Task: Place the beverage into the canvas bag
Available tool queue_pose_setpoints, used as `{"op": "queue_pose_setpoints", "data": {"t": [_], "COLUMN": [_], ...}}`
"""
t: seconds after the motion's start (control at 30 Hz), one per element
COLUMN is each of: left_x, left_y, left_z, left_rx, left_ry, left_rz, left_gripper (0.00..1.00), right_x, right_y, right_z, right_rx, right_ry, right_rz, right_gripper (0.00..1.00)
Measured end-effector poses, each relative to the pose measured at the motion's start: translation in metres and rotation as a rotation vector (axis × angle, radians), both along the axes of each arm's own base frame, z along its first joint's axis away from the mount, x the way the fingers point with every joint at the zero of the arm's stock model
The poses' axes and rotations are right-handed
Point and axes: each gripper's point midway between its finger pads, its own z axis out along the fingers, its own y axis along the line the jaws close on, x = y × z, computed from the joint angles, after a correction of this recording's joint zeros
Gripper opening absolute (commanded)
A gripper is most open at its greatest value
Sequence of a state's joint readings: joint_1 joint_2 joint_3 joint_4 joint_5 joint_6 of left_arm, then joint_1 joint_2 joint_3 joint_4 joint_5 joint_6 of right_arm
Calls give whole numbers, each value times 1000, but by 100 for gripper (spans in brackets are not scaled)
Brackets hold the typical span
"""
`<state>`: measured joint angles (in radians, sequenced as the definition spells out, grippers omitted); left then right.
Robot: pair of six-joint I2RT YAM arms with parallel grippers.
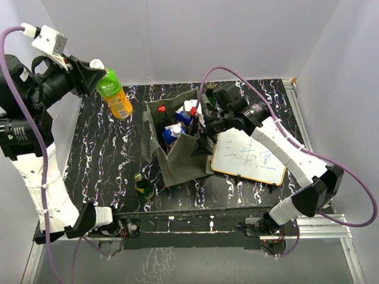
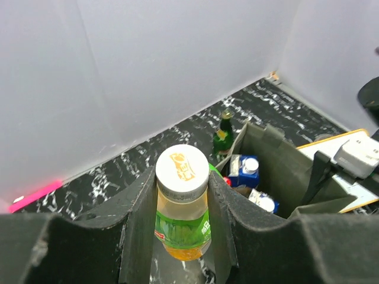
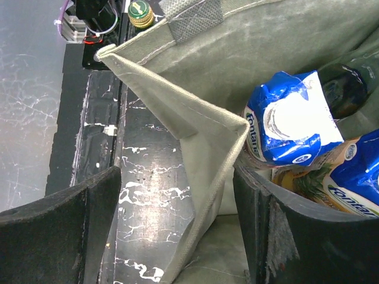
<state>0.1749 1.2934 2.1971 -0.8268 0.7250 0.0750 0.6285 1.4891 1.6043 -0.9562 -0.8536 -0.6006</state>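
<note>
The beverage (image 1: 116,94) is a clear bottle of orange drink with a green label and a white cap. My left gripper (image 1: 99,74) is shut on its neck and holds it in the air, left of and above the canvas bag (image 1: 180,163). In the left wrist view the bottle (image 2: 182,219) hangs between my fingers (image 2: 137,225), with the bag (image 2: 284,168) off to the right. My right gripper (image 1: 200,135) stands open over the bag's right rim. In the right wrist view, the cloth edge (image 3: 195,177) runs loosely between its pads (image 3: 260,225).
Blue-and-white cartons (image 3: 290,118) and a red-capped bottle (image 1: 162,109) are inside the bag. A green glass bottle (image 1: 143,187) stands on the table in front of the bag, another (image 2: 223,135) behind it. A framed whiteboard (image 1: 249,157) lies to the bag's right.
</note>
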Motion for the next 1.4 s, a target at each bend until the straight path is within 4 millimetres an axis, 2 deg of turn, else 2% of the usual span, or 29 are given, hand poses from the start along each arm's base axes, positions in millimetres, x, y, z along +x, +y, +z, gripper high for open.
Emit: {"op": "queue_pose_setpoints", "data": {"t": [0.13,0.33,0.73,0.8,0.87,0.93,0.97,1.0,1.2,1.4], "left_x": [7,20,42,45,48,48,48,48,46,46], "left_y": [-11,-22,-44,-56,-80,-104,-123,-125,-169,-198], "left_z": [14,22,29,27,23,10,-3,-4,-28,-48], "left_rx": [-54,-155,-299,-292,-276,-268,-259,-259,-230,-201], "left_ry": [-15,8,66,74,85,126,171,176,239,280], "left_rz": [-73,-159,-335,-366,-424,-477,-517,-521,-618,-684], "left_gripper": [0,0,0,0,0,0,0,0,0,0], "right_x": [-3,-6,-20,-22,-23,-25,-26,-27,-35,-41], "right_y": [0,-1,-6,-7,-8,-9,-10,-10,-16,-23], "right_z": [-2,-3,-8,-9,-10,-11,-12,-13,-26,-26], "right_rx": [-5,-9,-11,-16,-20,-22,-24,-26,-52,-44], "right_ry": [-9,-24,-19,-18,-16,-11,-10,-9,20,15], "right_rz": [20,45,124,130,136,144,147,152,164,164], "right_gripper": [65,53,46,45,45,45,45,45,45,50]}}
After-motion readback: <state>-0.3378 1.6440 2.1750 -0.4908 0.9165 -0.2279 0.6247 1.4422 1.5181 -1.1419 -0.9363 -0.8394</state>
